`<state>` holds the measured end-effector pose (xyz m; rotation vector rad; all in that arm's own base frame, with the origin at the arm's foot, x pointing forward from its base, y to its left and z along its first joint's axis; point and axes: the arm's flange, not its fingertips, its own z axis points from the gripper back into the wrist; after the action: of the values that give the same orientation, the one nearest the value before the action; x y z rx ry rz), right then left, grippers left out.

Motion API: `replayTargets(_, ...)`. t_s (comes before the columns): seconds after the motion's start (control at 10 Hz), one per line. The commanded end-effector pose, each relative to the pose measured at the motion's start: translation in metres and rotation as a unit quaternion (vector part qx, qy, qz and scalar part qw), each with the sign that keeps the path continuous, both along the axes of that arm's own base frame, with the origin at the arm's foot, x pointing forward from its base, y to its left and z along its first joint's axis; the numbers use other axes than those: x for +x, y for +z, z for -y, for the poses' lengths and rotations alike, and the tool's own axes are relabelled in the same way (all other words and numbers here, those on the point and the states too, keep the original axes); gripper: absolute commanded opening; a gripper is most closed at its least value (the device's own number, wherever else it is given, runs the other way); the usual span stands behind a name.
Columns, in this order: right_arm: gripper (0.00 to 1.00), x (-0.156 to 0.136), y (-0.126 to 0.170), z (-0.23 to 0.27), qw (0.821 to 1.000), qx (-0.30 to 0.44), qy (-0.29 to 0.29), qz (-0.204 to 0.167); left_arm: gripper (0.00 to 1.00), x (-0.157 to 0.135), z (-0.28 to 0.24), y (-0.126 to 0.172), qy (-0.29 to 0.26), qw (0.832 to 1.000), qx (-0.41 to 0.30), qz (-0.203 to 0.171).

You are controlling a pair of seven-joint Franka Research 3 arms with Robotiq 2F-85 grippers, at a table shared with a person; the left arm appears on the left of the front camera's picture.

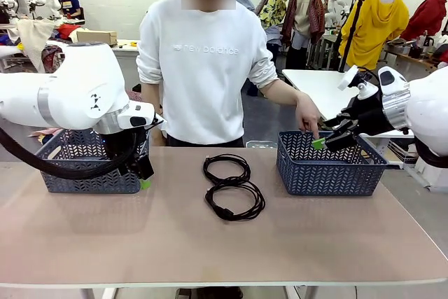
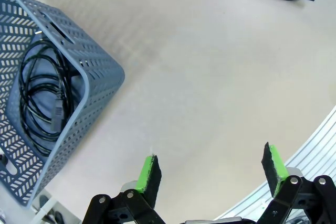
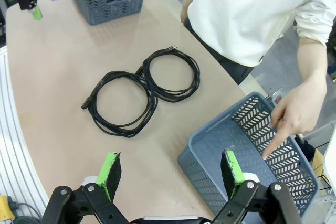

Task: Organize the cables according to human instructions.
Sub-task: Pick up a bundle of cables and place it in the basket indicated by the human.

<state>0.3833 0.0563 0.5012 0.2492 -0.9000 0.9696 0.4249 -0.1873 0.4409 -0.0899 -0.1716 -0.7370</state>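
Hand [image 3: 296, 111] points into the right basket [image 1: 329, 173], telling where cables [image 1: 231, 185] go; left gripper [image 2: 211, 161], right gripper [image 3: 171, 163] both spread, empty.

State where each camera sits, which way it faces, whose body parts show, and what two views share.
Front: between the arms, facing the person across the table; left gripper and right gripper show.
Left wrist: rides that arm, looks down past its own fingers at the left basket.
Right wrist: likewise, past its own fingers at the right basket and the person's hand.
Front and right wrist share one coiled cable.
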Motion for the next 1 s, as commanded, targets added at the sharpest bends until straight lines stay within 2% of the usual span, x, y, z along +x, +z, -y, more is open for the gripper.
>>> replayTargets(0.0,1.00,0.017,0.019,-0.014,0.998,-0.012,-0.006,-0.056,1.00,0.001,0.000,0.003,0.001,1.000,0.002,-0.003)
replayTargets(0.2,1.00,0.044,0.044,-0.039,0.995,-0.010,-0.001,-0.096,1.00,0.001,0.000,0.003,0.001,1.000,0.002,-0.003)
replayTargets(0.4,1.00,0.075,0.053,-0.060,0.990,-0.022,0.002,-0.142,1.00,0.001,0.000,0.003,0.001,1.000,0.002,-0.003)
replayTargets(0.5,1.00,0.091,0.053,-0.073,0.984,-0.044,-0.021,-0.170,1.00,0.001,0.000,0.003,0.001,1.000,0.002,-0.003)
replayTargets(0.7,1.00,0.110,0.050,-0.117,0.975,-0.088,-0.003,-0.205,1.00,0.001,0.000,0.003,0.001,1.000,0.002,-0.003)
replayTargets(0.9,1.00,0.118,0.043,-0.158,0.969,-0.121,0.021,-0.213,1.00,0.001,0.000,0.003,0.001,1.000,0.002,-0.003)
